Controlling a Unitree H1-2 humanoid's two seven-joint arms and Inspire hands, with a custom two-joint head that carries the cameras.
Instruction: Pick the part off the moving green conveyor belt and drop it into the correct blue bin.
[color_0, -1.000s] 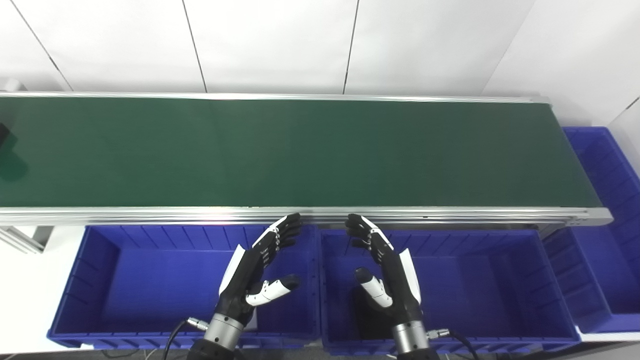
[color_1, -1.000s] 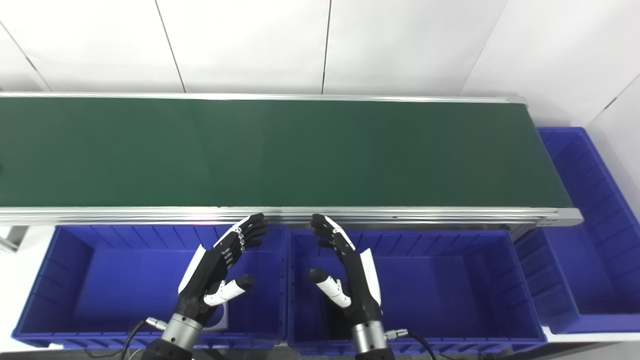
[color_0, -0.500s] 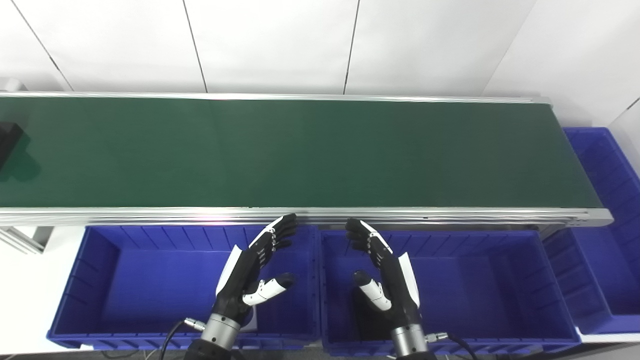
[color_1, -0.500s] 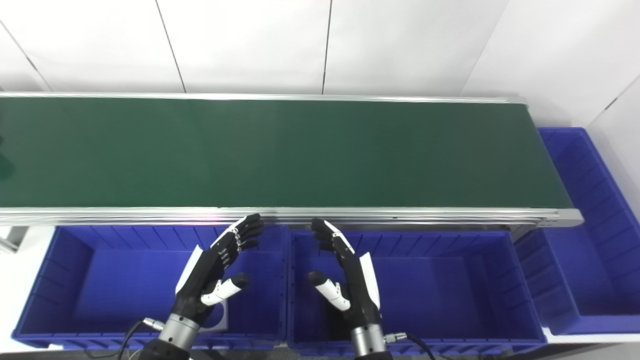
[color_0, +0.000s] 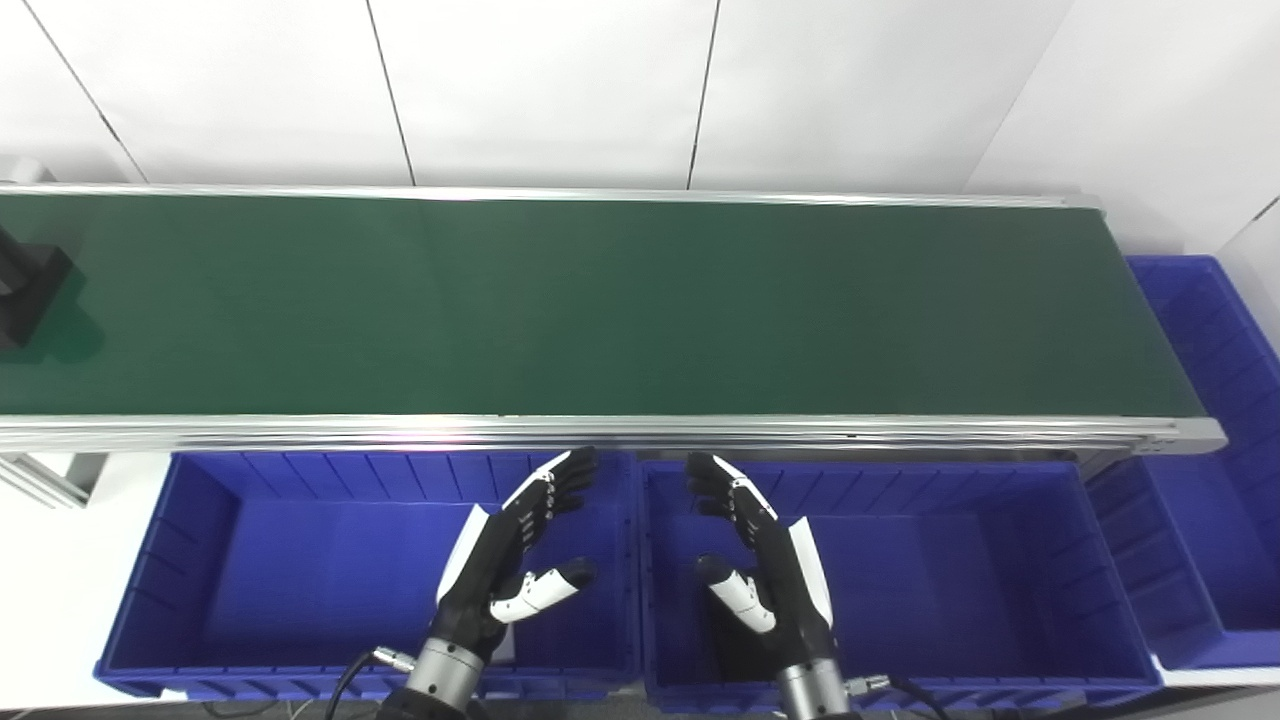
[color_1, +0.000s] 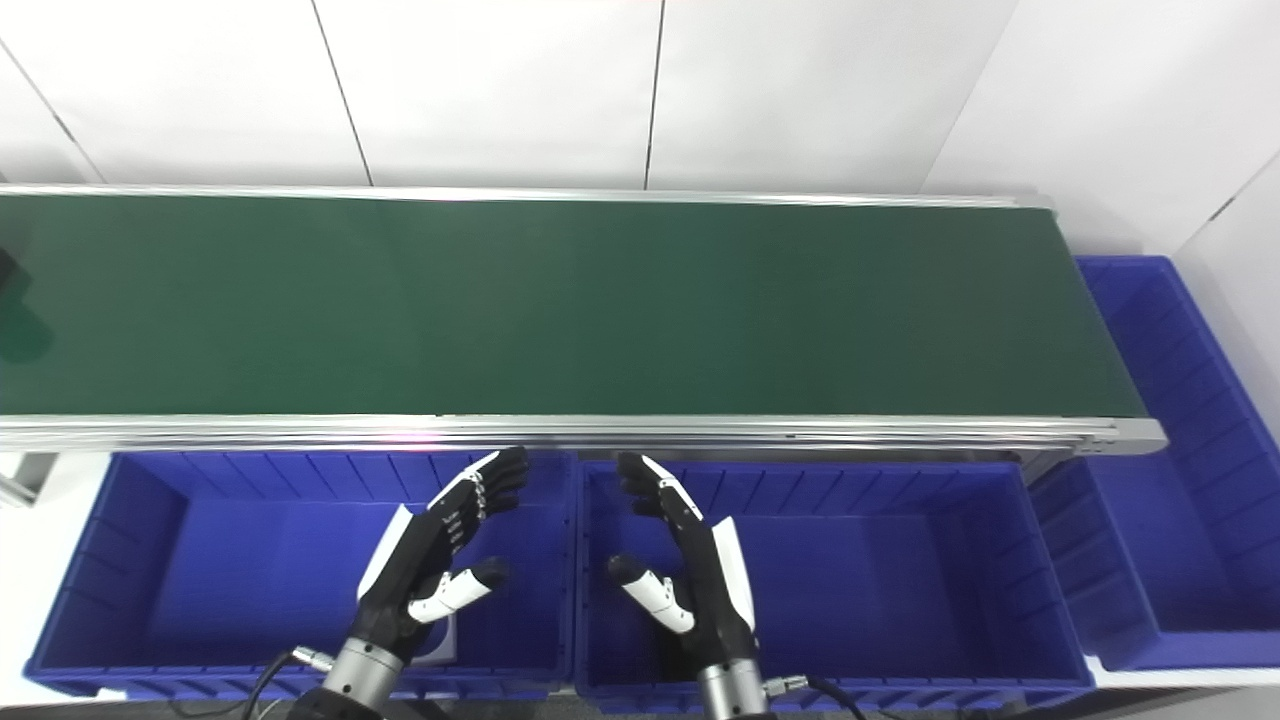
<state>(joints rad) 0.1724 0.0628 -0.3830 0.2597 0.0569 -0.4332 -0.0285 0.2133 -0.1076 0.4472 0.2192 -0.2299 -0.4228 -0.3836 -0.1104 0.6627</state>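
Note:
A black part (color_0: 28, 290) lies on the green conveyor belt (color_0: 600, 300) at its far left edge, partly cut off by the picture border. My left hand (color_0: 510, 560) is open and empty above the left blue bin (color_0: 300, 560). My right hand (color_0: 765, 565) is open and empty above the middle blue bin (color_0: 950, 570). Both hands are near the belt's front rail, palms facing each other, far from the part.
A third blue bin (color_0: 1210, 450) stands past the belt's right end. A small white item (color_1: 448, 640) lies in the left bin behind my left hand. A dark item (color_0: 720, 625) lies in the middle bin under my right hand. White wall panels stand behind the belt.
The black part has moved to the right, further into view on the belt. Both hands have drawn back slightly toward me, still open.

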